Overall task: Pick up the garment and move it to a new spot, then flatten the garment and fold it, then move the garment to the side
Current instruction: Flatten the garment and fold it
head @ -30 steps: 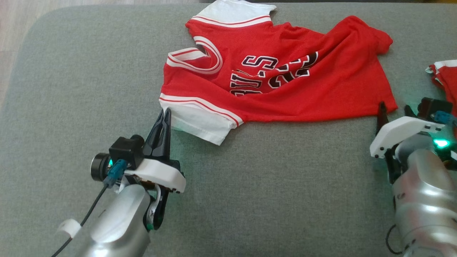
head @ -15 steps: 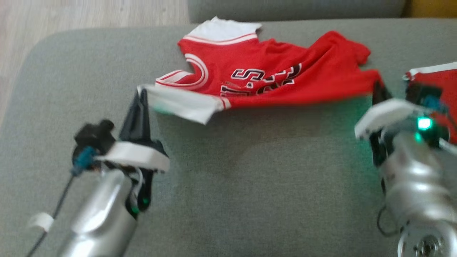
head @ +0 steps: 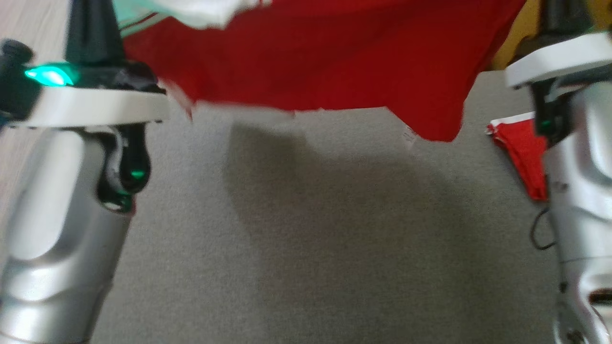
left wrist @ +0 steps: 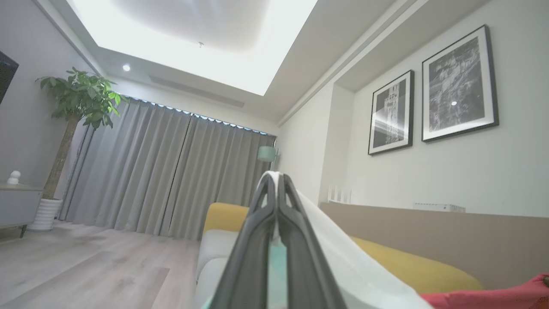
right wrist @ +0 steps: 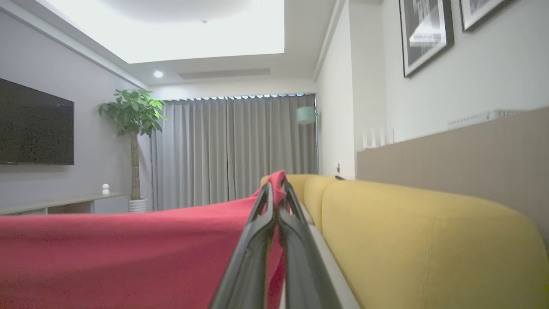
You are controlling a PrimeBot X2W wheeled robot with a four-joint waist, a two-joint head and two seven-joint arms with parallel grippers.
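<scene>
We have the garment (head: 311, 57) off the grey cushion (head: 334, 239); red with a white sleeve, it hangs stretched above the cushion, its lowest corner drooping toward it and, as far as we can tell, clear of it. The left claw (left wrist: 274, 179) is pressed together on the white sleeve end, above the cushion's left side; the right claw (right wrist: 275, 189) pinches a red edge of the same garment, above the cushion's right side; the cloth runs taut between them. A second red piece (head: 523, 153) lies on the cushion near its right edge; a yellow sofa back (right wrist: 429, 240) stands beyond the cushion.

We judge this the first step, the pick-up and carry to a new spot; flattening and folding are not yet begun. The next move, we think, calls for both claws to travel together at an even spread, so the cloth neither sags nor slips; then to lower it onto bare cushion well apart from the second red piece, so it lands flat.
</scene>
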